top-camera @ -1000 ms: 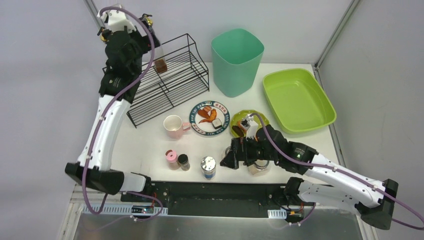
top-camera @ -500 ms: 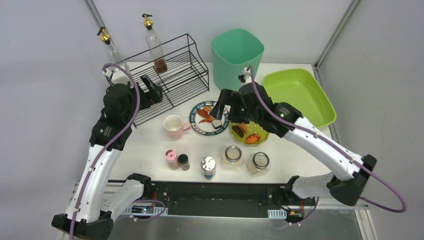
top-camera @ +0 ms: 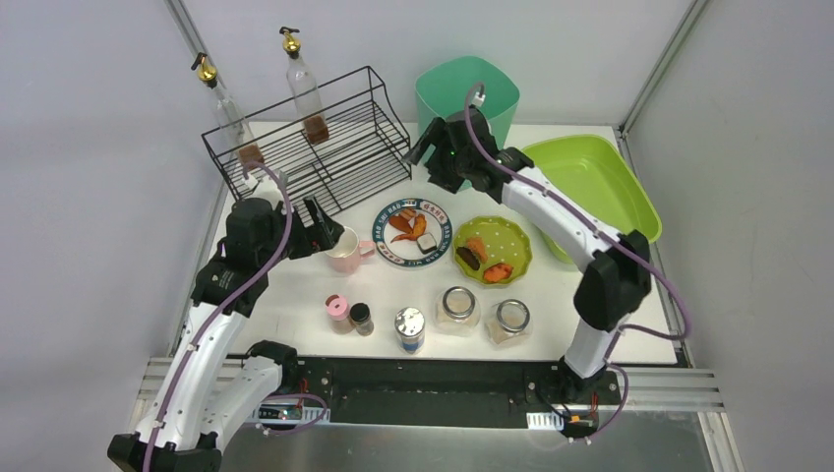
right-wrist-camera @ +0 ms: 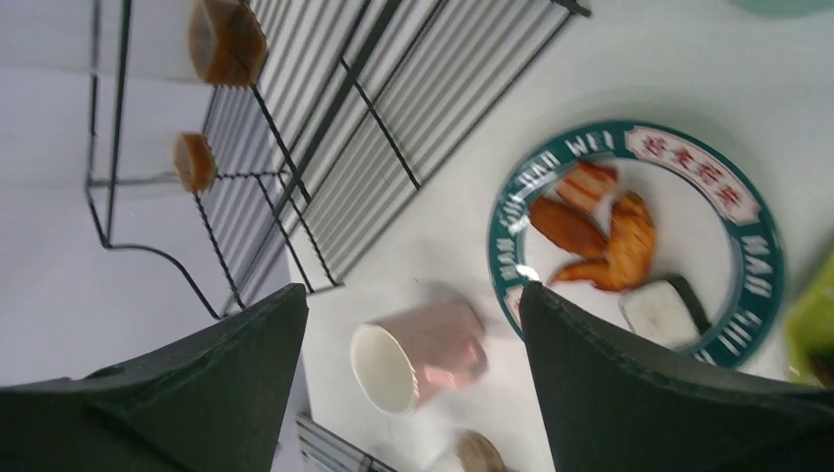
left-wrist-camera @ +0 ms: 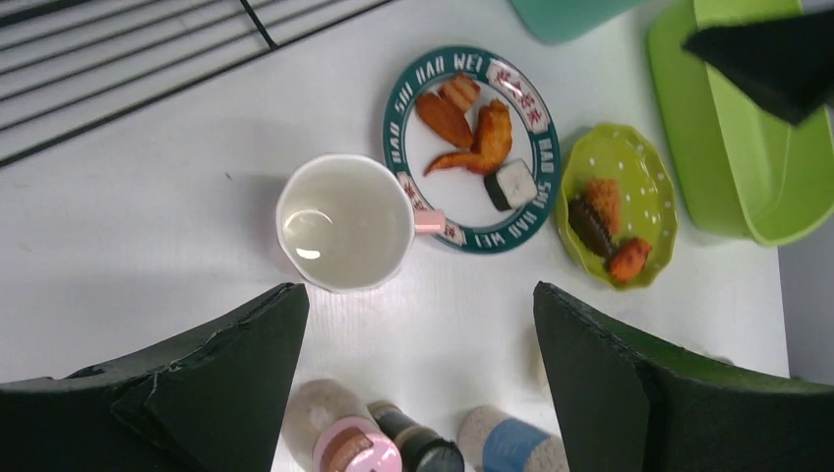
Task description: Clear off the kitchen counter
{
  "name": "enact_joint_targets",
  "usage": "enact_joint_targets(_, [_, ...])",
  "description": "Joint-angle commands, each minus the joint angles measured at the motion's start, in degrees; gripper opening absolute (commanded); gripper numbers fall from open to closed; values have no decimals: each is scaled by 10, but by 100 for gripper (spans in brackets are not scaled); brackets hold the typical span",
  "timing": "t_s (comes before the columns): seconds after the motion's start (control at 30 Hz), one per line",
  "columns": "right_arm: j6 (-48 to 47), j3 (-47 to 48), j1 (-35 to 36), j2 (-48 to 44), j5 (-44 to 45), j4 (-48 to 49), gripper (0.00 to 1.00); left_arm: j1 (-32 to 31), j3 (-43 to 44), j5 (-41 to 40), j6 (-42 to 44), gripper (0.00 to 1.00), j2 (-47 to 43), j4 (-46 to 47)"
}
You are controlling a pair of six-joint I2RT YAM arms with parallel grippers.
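Pink mug [left-wrist-camera: 344, 224] now below open left gripper [left-wrist-camera: 418, 295], swung off the 11-o'clock wire rack [top-camera: 325, 157]; right gripper [right-wrist-camera: 411, 290] open too, mug likely next.

The white counter [top-camera: 295, 285] carries a black wire rack [top-camera: 344, 157] at its far left corner, a teal bin [top-camera: 502, 108] at the far middle and a lime-green tray [top-camera: 590, 187] at the far right. Mid-counter, left to right, stand a pink mug [top-camera: 339, 248], a teal-rimmed plate [top-camera: 411, 203] and a green dotted dish [top-camera: 511, 236], the mug's handle just beside the plate. Along the near edge a pink-capped jar [top-camera: 337, 313] and a dark-capped shaker [top-camera: 361, 318] stand close together, then a silver-lidded can [top-camera: 409, 328] and two glass jars [top-camera: 458, 307] [top-camera: 510, 319].
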Motion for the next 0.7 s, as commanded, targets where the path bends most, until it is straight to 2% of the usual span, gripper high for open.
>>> enact_joint_targets(0.0, [47, 88, -2, 79, -47, 80, 80, -3, -19, 68, 18, 88, -31, -7])
enact_joint_targets(0.07, [53, 128, -3, 124, -49, 82, 76, -3, -28, 77, 37, 88, -42, -11])
enact_joint_targets(0.23, [61, 200, -7, 203, -47, 89, 52, -3, -47, 98, 68, 88, -59, -17])
enact_joint_targets(0.67, [111, 199, -11, 240, -31, 116, 45, -3, -62, 73, 68, 88, -112, -26])
